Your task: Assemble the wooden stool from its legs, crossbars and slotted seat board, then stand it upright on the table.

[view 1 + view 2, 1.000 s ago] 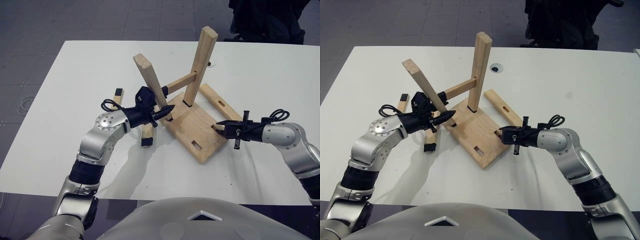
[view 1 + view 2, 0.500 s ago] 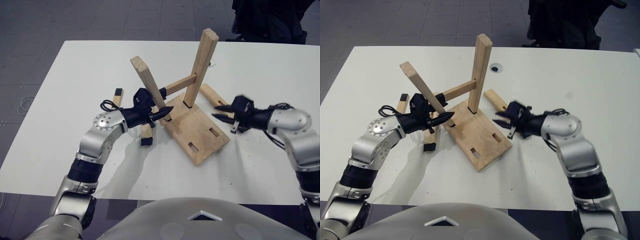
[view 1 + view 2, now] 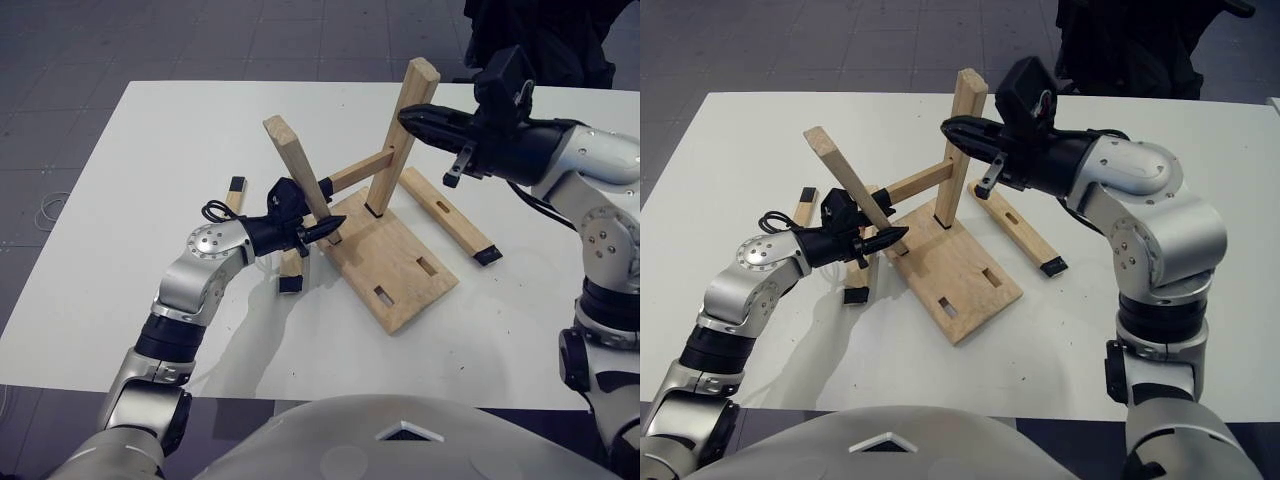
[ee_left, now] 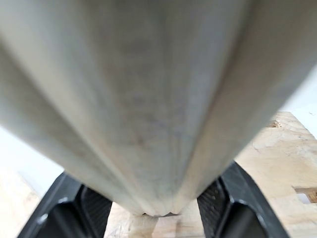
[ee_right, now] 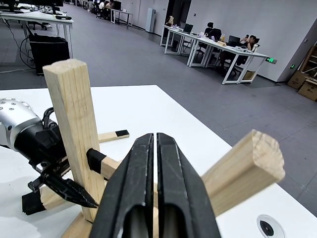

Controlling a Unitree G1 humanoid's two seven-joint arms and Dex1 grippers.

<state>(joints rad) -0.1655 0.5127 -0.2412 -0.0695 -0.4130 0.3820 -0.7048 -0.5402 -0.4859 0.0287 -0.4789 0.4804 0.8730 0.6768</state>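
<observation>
While the seat board (image 3: 398,262) lies flat mid-table (image 3: 150,150), I've got two legs standing in it along its far-left edge: an upright leg (image 3: 400,135) and a tilted leg (image 3: 300,175) that leans away to my left, w/ a crossbar (image 3: 355,170) joining them partway up. L gripper (image 3: 335,222) is clamped low on the tilted leg, close to where it meets the board; in the left wrist view the black pads (image 4: 94,208) sit either side of the wood. R gripper (image 3: 408,116) is raised, arm reaching in from the right, tips just beside the upper part of the upright leg; can't tell if they touch it. Its fingers (image 5: 141,178) are pressed nearly together, nothing between them. Two slots (image 3: 383,293) on the board's near side are open. Approx. beside the board's right edge a loose leg (image 3: 443,215) lies flat w/ a black cap at its near end. Two more black-capped pieces lie left of the board: one (image 3: 236,193) farther out, another (image 3: 292,272) just under the L gripper.
</observation>
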